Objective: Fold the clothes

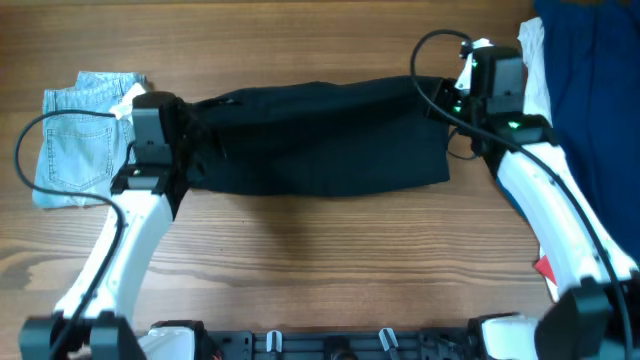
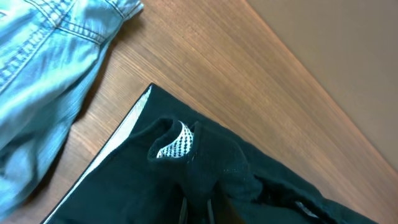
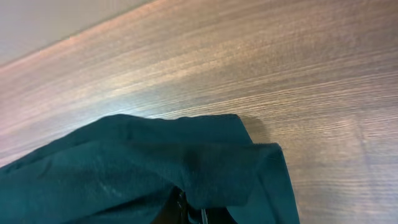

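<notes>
Left claw (image 1: 183, 142) and right claw (image 1: 456, 98) each clenched on one end of black shorts (image 1: 320, 140), long axis stretched left-right between them.

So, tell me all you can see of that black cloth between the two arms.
The black shorts are plain, soft-looking fabric, stretched as a long band over the wooden table. A pale checked lining peeks out at one end. The left gripper pinches that end, the right gripper the other, bunching the cloth. Denim shorts lie apart, beside the left end.
</notes>
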`<state>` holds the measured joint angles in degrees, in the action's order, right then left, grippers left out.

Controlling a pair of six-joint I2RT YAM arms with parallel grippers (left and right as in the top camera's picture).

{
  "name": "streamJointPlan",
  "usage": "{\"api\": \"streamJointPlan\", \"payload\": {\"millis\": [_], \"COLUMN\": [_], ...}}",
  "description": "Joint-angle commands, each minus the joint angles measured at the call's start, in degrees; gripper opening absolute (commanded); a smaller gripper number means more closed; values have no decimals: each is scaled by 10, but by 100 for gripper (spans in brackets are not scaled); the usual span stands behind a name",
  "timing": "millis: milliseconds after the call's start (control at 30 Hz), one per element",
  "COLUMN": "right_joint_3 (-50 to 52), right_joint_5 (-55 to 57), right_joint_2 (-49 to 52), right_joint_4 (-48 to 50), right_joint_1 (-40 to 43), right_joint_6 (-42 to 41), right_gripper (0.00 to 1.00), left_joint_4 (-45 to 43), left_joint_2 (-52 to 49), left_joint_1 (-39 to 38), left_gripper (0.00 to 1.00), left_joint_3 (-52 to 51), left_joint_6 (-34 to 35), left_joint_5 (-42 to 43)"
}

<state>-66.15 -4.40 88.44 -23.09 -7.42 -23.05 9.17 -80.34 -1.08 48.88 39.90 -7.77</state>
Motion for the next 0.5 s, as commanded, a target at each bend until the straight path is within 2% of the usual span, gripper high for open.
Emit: {"api": "streamJointPlan", "payload": {"millis": [0,100,133,167,200,233,300,333,467], "right_joint_3": [-14,-14,-14,-14,-14,-14,-14,-14,-14], "right_joint_5": [20,14,14,14,14,11,-3,-9,-16], "right_joint_2": [37,59,65,71,77,83,93,97,99], "right_joint_4": [24,49,57,64,72,80,95,100,100], "right_joint_1": [10,10,9,9,9,9,9,9,9], "right_joint_6": [6,6,5,5,5,4,4,4,5], "right_gripper": [4,4,4,5,6,12,41,54,80], "left_joint_4": [-32,-49,-54,-59,-63,-70,-83,-87,-82], "left_joint_2": [-37,-57,-63,-69,-73,-78,-84,-84,-79], "left_joint_1": [11,11,11,11,11,11,11,11,11], "left_gripper": [9,12,16,24,38,55,93,100,100], "left_joint_3": [10,10,10,10,10,10,10,10,10], "left_joint_6": [-5,-5,-5,-5,-5,-5,-6,-18,-79], "left_joint_5": [-37,-37,-37,-37,-37,-37,-35,-30,3]}}
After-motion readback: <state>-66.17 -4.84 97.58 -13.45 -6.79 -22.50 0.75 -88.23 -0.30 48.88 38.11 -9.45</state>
